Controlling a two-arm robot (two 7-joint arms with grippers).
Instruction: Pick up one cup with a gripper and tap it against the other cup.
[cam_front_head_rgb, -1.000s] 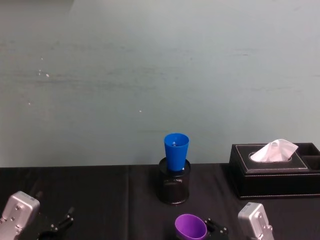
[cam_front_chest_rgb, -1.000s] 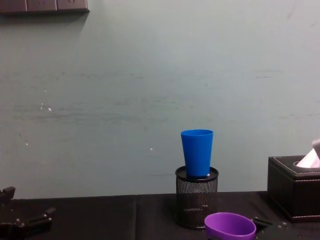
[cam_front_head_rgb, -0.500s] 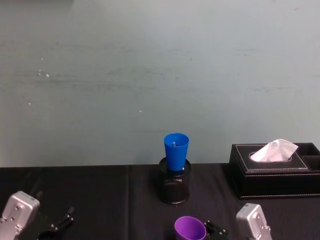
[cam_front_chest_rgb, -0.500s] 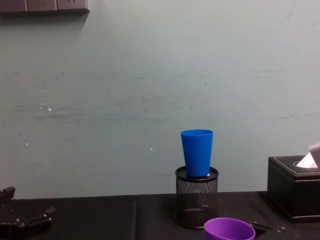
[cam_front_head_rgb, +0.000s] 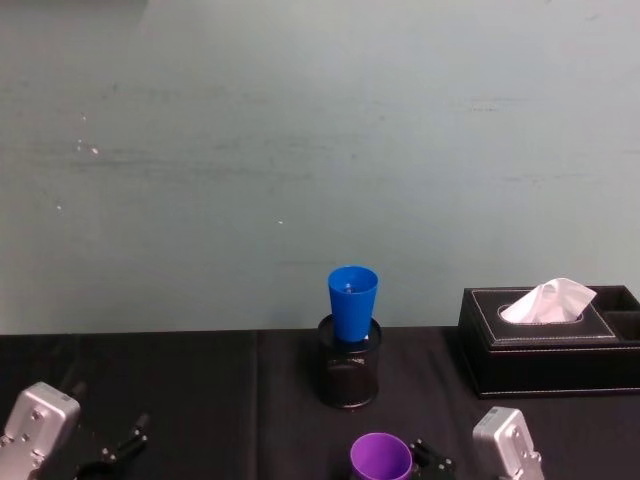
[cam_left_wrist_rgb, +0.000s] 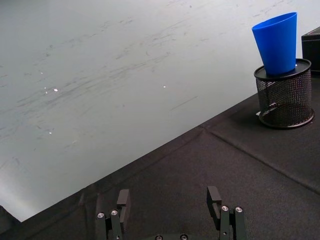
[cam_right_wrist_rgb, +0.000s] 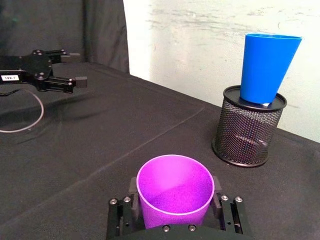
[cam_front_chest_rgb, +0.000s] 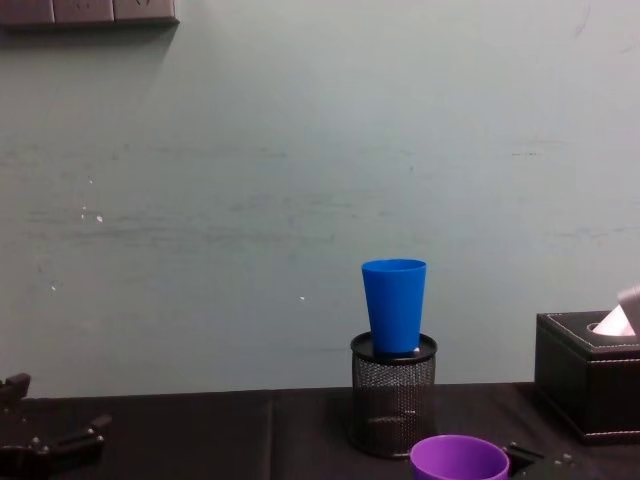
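The purple cup (cam_right_wrist_rgb: 175, 192) sits upright between the two black fingers of my right gripper (cam_right_wrist_rgb: 175, 186), which is opening; its base is hidden. In the head view the purple cup (cam_front_head_rgb: 381, 458) is at the near edge, in front of and slightly right of the blue cup (cam_front_head_rgb: 352, 300). The blue cup (cam_right_wrist_rgb: 267, 67) stands on the closed top of a black mesh pen holder (cam_right_wrist_rgb: 248, 132), apart from the purple one. My left gripper (cam_left_wrist_rgb: 168, 200) rests open and empty low at the near left of the table.
A black tissue box (cam_front_head_rgb: 548, 340) with a white tissue stands at the back right. The black cloth table (cam_front_head_rgb: 200, 400) ends at a pale wall. A thin cable (cam_right_wrist_rgb: 22, 117) lies on the cloth near the left gripper (cam_right_wrist_rgb: 50, 75).
The purple cup has turned from tilted to nearly upright in my right gripper and sunk slightly. The blue cup and my left gripper have not moved.
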